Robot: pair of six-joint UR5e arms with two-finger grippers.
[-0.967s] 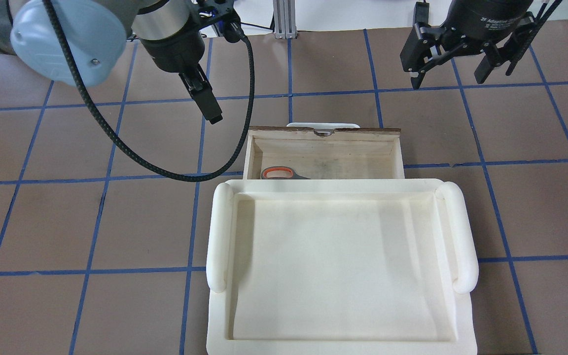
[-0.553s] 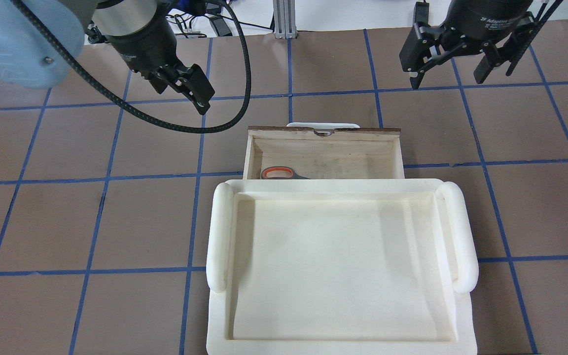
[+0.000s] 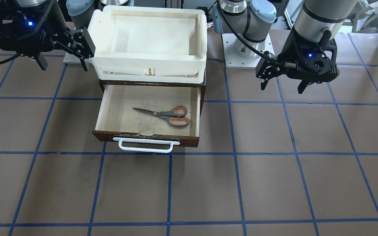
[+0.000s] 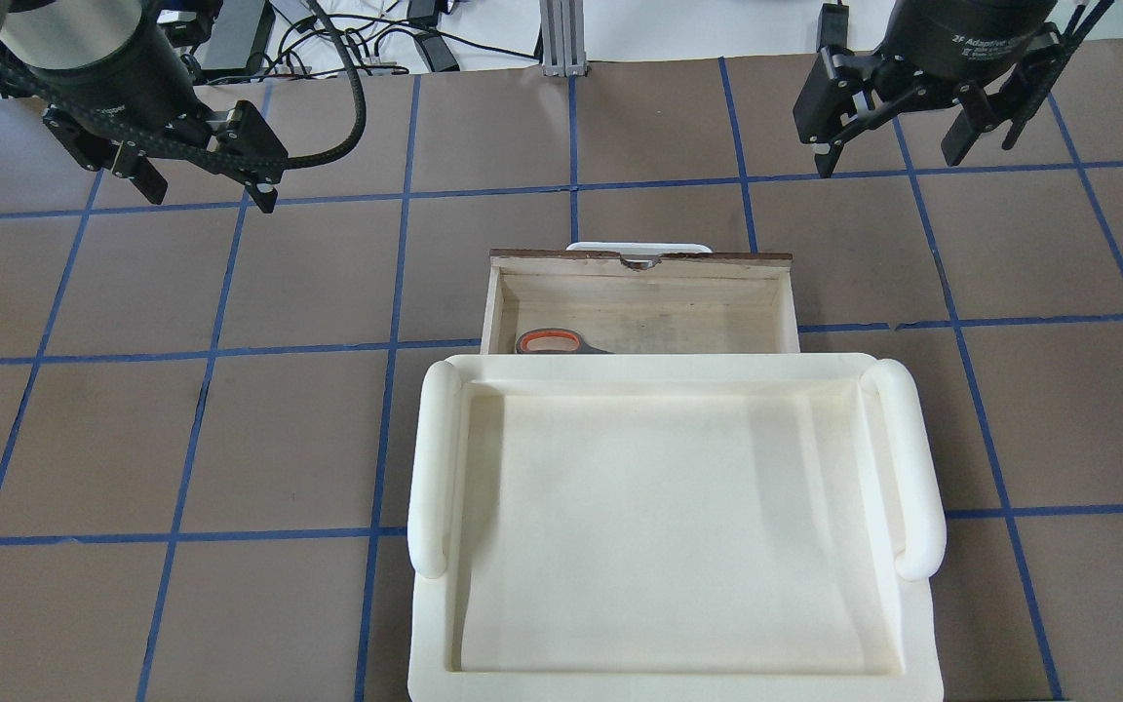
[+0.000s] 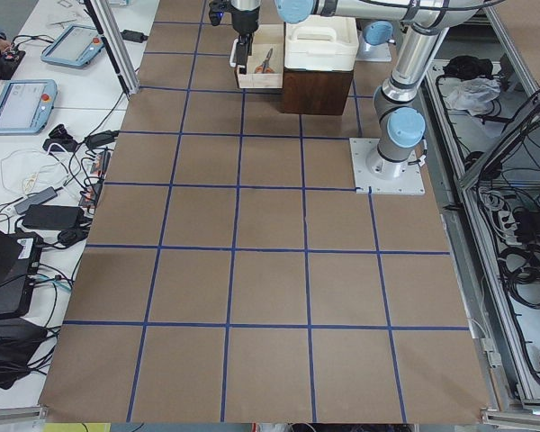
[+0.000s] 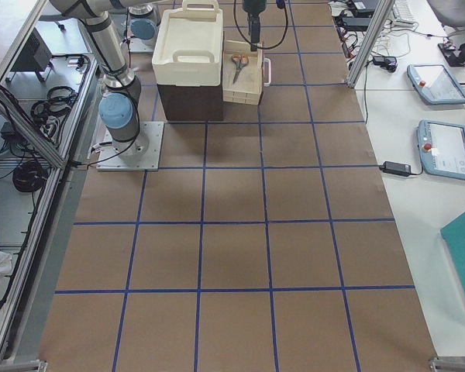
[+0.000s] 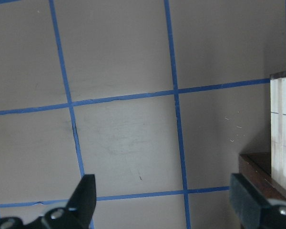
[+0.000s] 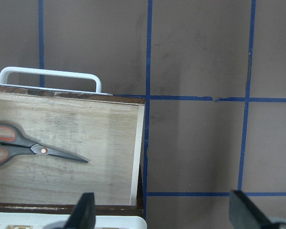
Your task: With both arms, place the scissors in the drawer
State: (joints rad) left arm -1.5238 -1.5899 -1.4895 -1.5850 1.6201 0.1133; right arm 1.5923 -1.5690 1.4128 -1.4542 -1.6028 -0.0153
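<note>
The scissors lie flat inside the open drawer, handles toward the robot's left. In the overhead view only one orange-lined handle loop shows past the tray edge. They also show in the right wrist view. My left gripper is open and empty above the table, well left of the drawer. In the front view the left gripper is on the right. My right gripper is open and empty, beyond the drawer's right corner.
A white plastic tray sits on top of the dark cabinet that holds the drawer. The drawer's white bar handle points away from the robot. The left wrist view shows a drawer corner at its right edge.
My left gripper has swung left and away from the drawer, turned, and now shows both fingers spread. The right gripper, the scissors and the drawer have not moved.
</note>
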